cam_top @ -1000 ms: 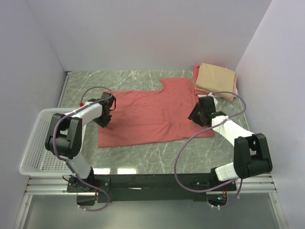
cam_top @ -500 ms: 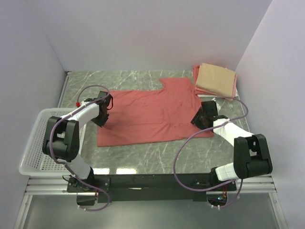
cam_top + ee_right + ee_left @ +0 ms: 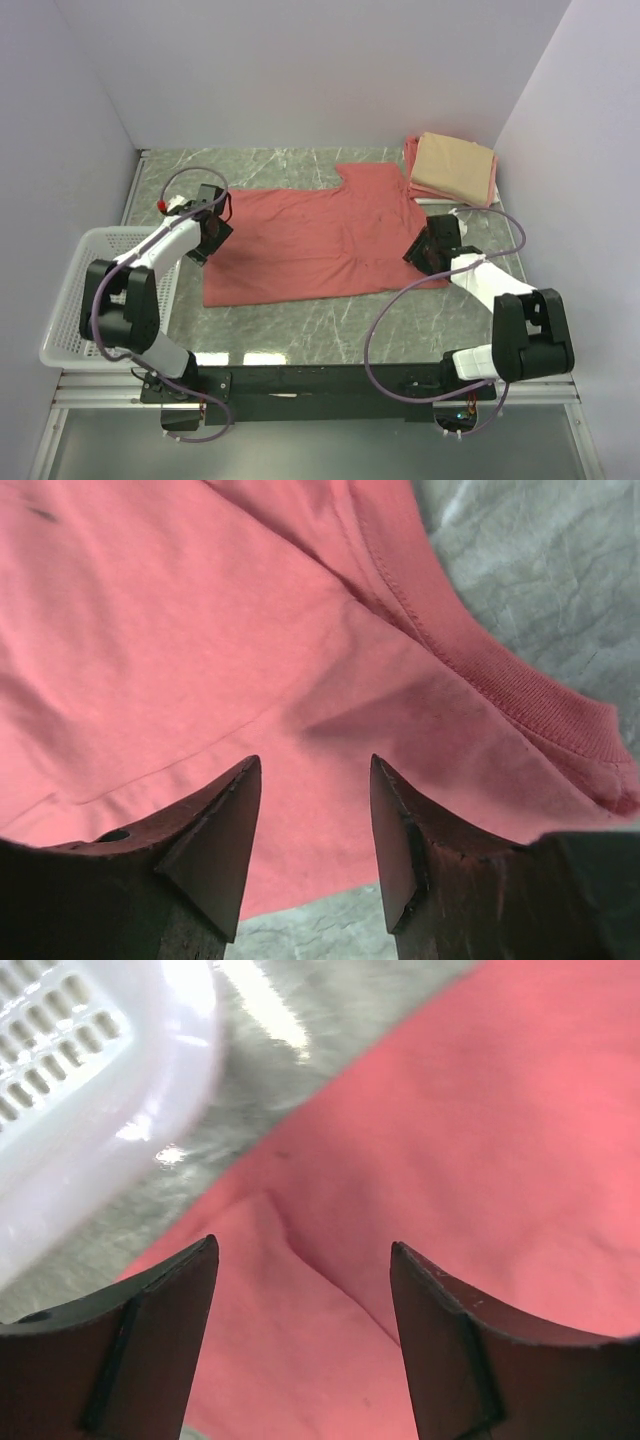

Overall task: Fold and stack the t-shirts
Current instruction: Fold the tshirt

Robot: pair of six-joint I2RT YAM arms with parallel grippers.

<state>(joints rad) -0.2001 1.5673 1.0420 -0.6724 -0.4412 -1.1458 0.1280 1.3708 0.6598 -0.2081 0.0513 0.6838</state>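
Observation:
A large salmon-red t-shirt lies spread flat on the marble table. A folded tan t-shirt rests on a folded pink one at the back right. My left gripper hovers over the red shirt's left edge. In the left wrist view it is open, with only a creased stretch of red cloth below the jaws. My right gripper is over the shirt's right edge. In the right wrist view it is open above red cloth, close to a ribbed hem, and grips nothing.
A white plastic mesh basket sits at the table's left edge and shows in the left wrist view as the basket rim. White walls close the table on three sides. Cables loop from both arms over the table.
My left gripper has opened and shifted a little toward the back along the shirt's left edge. My right gripper has slid slightly right and nearer, staying open.

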